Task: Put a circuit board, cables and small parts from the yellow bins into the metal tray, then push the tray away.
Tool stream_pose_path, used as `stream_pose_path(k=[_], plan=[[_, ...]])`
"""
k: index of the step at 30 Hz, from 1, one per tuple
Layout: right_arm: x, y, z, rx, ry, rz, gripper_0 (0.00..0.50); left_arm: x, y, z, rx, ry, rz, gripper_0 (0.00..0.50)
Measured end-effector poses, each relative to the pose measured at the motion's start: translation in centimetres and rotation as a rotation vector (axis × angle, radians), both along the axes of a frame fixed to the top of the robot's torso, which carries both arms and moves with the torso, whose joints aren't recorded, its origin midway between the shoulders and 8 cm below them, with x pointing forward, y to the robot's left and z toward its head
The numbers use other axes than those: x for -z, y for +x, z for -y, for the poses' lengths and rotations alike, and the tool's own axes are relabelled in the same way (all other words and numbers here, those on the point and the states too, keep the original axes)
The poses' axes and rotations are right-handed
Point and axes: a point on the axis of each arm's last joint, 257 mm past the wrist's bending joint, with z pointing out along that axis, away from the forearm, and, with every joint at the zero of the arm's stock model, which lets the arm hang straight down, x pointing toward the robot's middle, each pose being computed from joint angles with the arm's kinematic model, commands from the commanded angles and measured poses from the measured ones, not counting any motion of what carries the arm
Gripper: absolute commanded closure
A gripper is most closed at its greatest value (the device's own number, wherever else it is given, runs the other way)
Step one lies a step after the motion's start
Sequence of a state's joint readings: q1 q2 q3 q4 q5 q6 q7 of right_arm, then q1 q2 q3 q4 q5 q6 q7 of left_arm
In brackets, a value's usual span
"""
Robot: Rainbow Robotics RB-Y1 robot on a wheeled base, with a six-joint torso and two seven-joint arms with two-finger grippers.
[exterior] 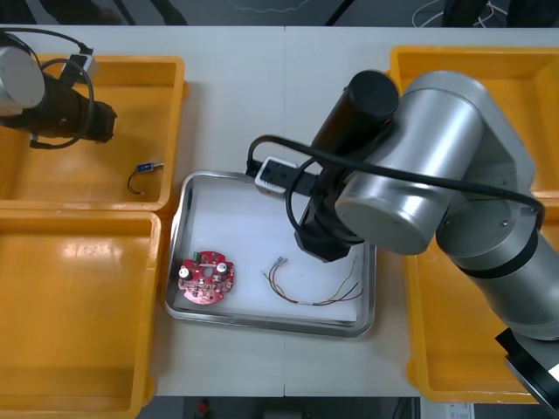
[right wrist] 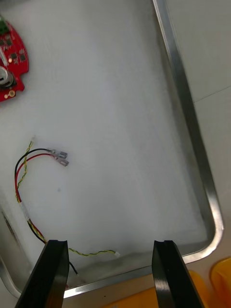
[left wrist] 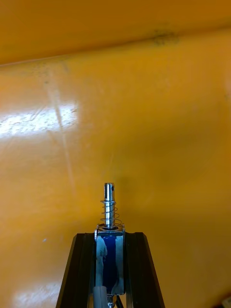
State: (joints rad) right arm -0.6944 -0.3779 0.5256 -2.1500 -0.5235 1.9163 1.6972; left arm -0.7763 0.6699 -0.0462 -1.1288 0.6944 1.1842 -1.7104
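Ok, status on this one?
Left gripper shut on small metal part, over yellow bin. Right gripper open above metal tray. Circuit board, cable in tray. Right arm overhangs tray.

Board (exterior: 207, 278), cable (exterior: 297, 300) in tray (exterior: 236, 218); sm. metal part (left wrist: 109, 211) gripped.

The right arm (exterior: 437, 175) hides the metal tray's (exterior: 262, 322) far right corner.

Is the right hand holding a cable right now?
No, the right hand is open above the metal tray, and the red and yellow cable lies loose on the tray floor.
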Motion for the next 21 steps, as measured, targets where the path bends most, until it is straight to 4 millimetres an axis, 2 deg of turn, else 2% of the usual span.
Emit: stream_pose_path(k=[3,7,12,15,21], plan=[[-2.0,0.4,0.3,0.009,0.056,0.023,0.000,-0.9,-1.0,-0.7,-0.006,0.038,-0.030,0.500],[-3.9,1.1,2.0,0.034,0.107,0.024,0.000,-2.1,-2.3,-0.4,0.009,0.059,-0.064,0.499],[-6.5,2.8,5.7,0.113,0.160,0.048,0.000,-3.3,-4.5,0.4,0.034,0.081,-0.121,0.499],[-8.2,4.1,8.2,0.180,0.197,0.072,0.000,-4.8,-6.1,1.4,0.065,0.110,-0.138,0.500],[-9.2,6.3,12.9,0.363,0.243,0.081,0.000,-6.8,-9.0,4.6,0.131,0.154,-0.160,0.498]])
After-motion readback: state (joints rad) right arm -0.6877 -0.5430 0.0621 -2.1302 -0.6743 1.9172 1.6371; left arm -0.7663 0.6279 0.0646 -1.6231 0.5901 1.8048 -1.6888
